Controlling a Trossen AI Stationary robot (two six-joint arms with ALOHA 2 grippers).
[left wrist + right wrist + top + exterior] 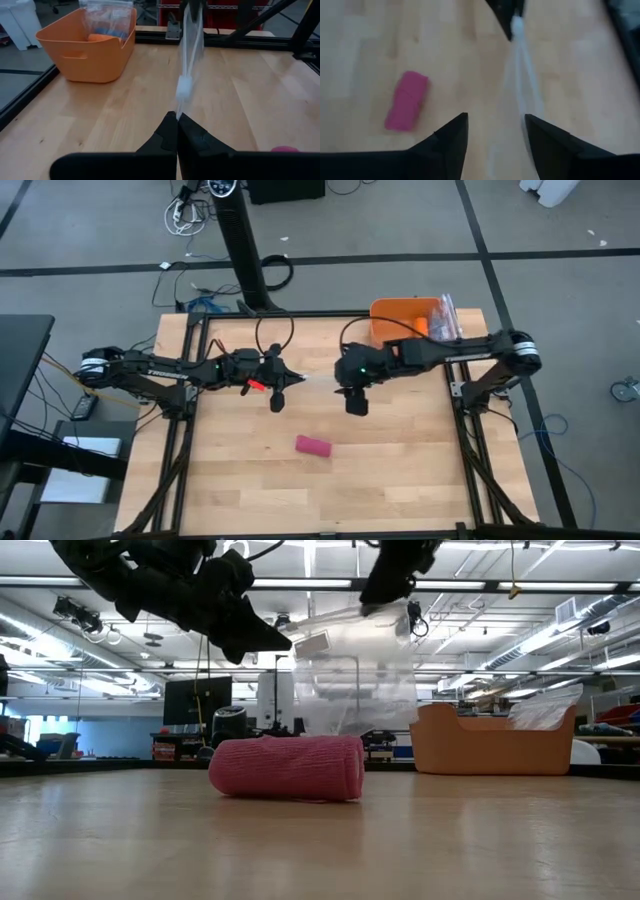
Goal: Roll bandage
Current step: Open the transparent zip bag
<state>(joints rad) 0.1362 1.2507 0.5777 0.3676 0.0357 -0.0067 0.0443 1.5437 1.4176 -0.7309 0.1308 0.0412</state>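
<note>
The bandage (313, 446) lies rolled on the tabletop (400, 470), apart from both hands. The left hand (177, 117) is pinched tight on a clear bag (191, 45) raised above the tabletop. The right hand (496, 120) is parted, seemingly around the bag's other end without gripping it.

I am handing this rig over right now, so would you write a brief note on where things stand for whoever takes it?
Left gripper: shut on a clear plastic bag, held above the table's middle.
Right gripper: open, raised near the bag's other end, not gripping it.
Bandage: lies as a short pink roll on the table, nearer the front edge, apart from both grippers.
Orange bin: at the back right, with another clear bag in it.
Done: the bandage looks rolled.
Left: probably bagging the roll; the bag's mouth is not yet held open by both grippers.
</note>
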